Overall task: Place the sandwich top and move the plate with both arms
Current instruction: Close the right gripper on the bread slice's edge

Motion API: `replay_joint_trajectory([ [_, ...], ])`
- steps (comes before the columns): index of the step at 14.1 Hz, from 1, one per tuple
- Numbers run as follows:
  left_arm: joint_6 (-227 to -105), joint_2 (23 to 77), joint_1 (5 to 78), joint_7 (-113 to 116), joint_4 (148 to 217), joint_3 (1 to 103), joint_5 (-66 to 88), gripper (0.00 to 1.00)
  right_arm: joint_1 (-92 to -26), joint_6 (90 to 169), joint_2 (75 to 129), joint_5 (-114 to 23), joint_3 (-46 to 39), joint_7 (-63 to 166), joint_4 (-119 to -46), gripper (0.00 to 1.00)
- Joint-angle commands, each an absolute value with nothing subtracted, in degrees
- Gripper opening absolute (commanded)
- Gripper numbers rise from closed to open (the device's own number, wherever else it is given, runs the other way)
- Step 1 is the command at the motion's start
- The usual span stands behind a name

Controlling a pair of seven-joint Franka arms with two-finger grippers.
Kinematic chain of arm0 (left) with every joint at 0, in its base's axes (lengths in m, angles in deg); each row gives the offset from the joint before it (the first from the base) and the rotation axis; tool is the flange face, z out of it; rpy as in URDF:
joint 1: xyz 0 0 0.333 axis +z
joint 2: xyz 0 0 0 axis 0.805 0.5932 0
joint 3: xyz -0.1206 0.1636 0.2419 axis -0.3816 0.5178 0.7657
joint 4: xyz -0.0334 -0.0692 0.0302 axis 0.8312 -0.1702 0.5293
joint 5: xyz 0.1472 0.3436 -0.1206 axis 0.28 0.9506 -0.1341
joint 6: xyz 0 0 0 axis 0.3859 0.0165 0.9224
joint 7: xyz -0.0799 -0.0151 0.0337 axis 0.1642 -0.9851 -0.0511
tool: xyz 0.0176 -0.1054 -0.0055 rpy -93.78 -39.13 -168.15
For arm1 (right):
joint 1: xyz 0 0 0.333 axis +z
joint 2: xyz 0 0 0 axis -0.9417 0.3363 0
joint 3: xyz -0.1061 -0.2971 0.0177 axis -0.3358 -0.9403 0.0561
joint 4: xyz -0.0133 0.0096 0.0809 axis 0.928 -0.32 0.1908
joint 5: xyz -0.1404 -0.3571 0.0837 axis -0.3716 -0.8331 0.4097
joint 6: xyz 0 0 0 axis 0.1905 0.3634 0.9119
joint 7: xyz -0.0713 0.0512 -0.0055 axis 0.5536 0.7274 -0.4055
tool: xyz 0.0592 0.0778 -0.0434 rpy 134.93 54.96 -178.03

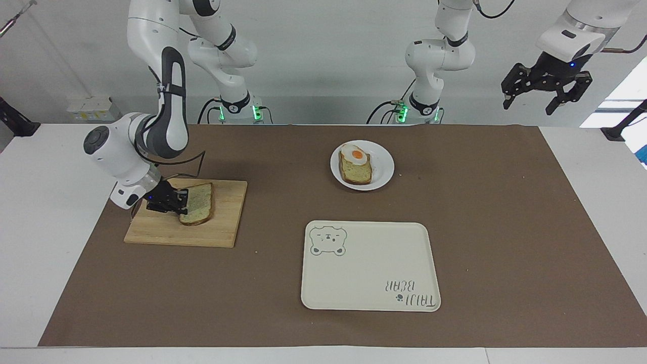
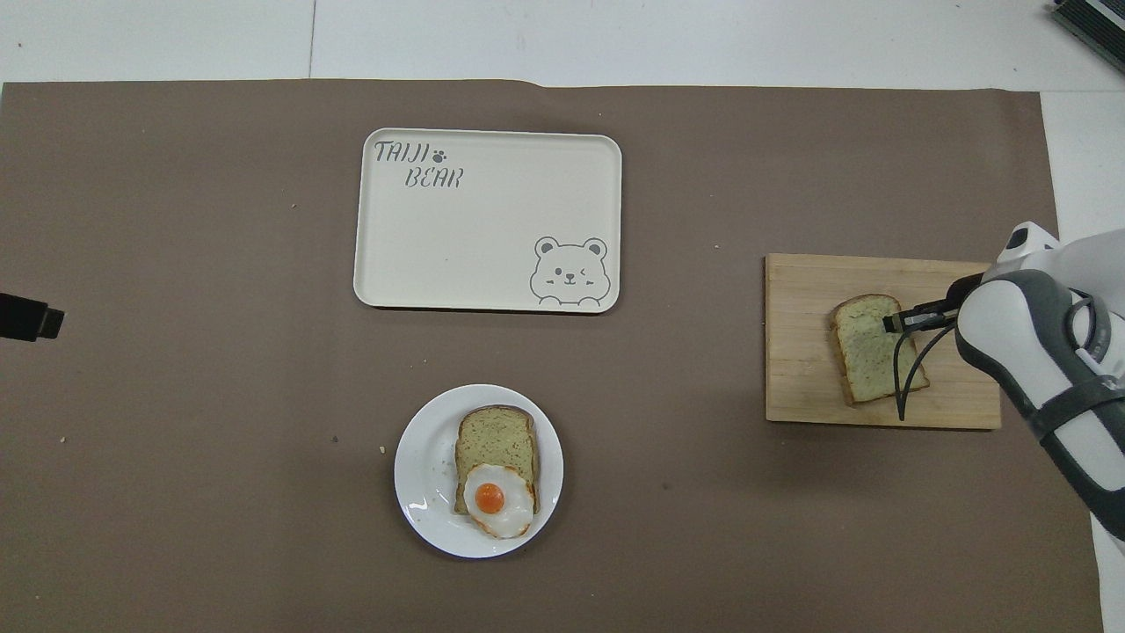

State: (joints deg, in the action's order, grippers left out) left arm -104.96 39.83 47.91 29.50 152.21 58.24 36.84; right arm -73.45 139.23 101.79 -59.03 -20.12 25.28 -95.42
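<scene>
Two bread slices: right pincer [image 1: 178, 201] pinching the sandwich top [image 1: 198, 203]; left pincer [image 1: 546, 93] spread, waiting aloft.

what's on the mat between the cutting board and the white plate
Nothing: in the overhead view the brown mat lies bare between the wooden cutting board and the plate. The cream tray sits farther from the robots, off that line.

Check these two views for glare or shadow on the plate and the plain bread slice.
Overhead view: small glints on the plate rim; the right arm hides the sandwich top's edge. Facing view: light is even, with soft shadow beside the cutting board.
</scene>
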Motion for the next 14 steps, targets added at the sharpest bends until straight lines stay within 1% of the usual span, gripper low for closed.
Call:
replay_joint_trajectory([
  [1,-102.37,41.97,47.99,30.36,148.64,58.45,37.06,1.0,-73.25,139.71,101.55,-57.37,-19.89,25.83,-95.95,0.0],
  [4,-101.84,42.76,48.34,30.36,147.85,58.54,36.28,1.0,-73.33,138.4,101.2,-57.37,-19.89,26.7,-94.29,0.0],
  [6,-101.58,42.94,49.74,30.36,147.41,58.45,34.61,1.0,-73.59,134.89,100.76,-57.28,-19.89,27.23,-92.26,0.0],
  [10,-101.75,42.85,49.83,30.19,147.41,58.54,34.43,1.0,-73.95,129.17,98.57,-57.19,-19.89,27.85,-89.98,0.0],
  [14,-102.01,42.85,49.83,29.57,147.41,58.54,34.34,1.0,-73.86,120.13,96.98,-57.19,-19.8,31.09,-85.85,0.0],
])
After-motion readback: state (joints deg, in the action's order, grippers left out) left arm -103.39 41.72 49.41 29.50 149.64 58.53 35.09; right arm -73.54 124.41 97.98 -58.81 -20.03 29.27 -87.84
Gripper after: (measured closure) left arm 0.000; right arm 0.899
